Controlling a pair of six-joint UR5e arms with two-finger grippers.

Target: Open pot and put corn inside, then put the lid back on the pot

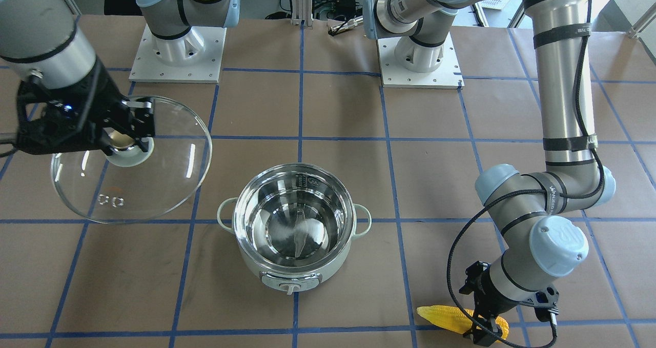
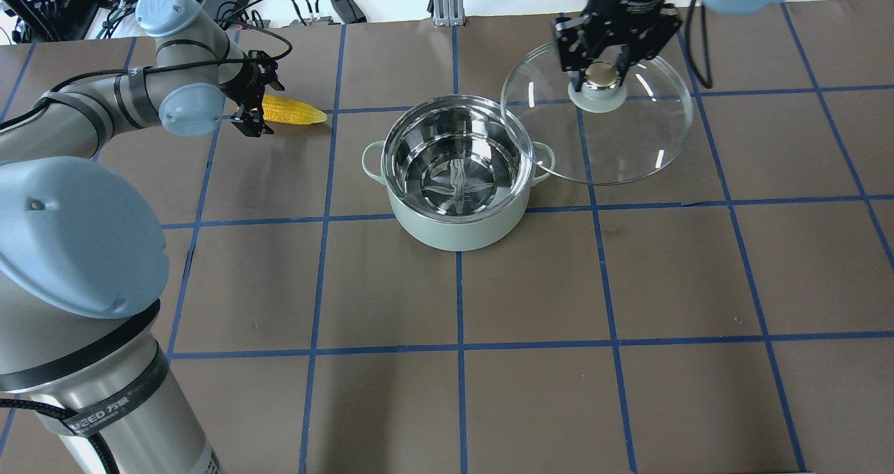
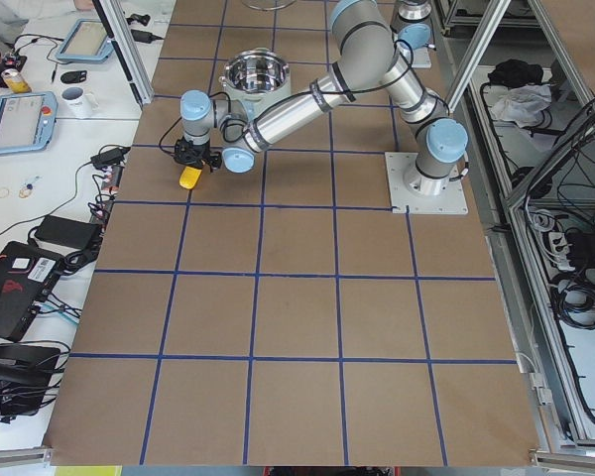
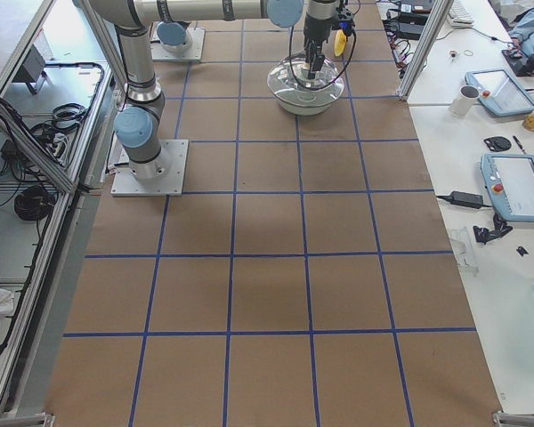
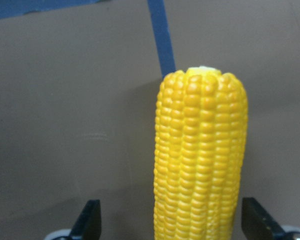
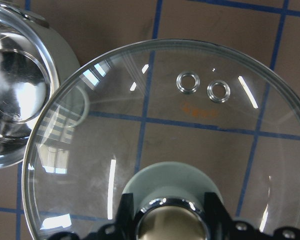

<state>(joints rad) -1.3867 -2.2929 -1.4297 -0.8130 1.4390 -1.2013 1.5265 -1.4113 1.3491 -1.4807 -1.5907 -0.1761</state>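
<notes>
The mint-green pot (image 2: 454,230) stands open at the table's middle, its steel inside empty; it also shows in the front view (image 1: 294,268). My right gripper (image 2: 602,76) is shut on the knob of the glass lid (image 2: 628,146) and holds it tilted in the air beside the pot (image 6: 20,85), overlapping its rim in the overhead view. The lid (image 1: 154,184) also shows in the right wrist view (image 6: 165,125). The yellow corn (image 2: 293,111) lies on the table. My left gripper (image 2: 253,114) is open and straddles the corn's thick end (image 5: 200,160), with a gap at one finger (image 5: 87,222).
The two arm bases (image 1: 177,56) (image 1: 420,61) stand on the robot's side of the table. Blue tape lines grid the brown table. The corn (image 1: 441,317) lies near the table's operator-side edge. A desk with tablets (image 3: 20,119) runs beyond that edge.
</notes>
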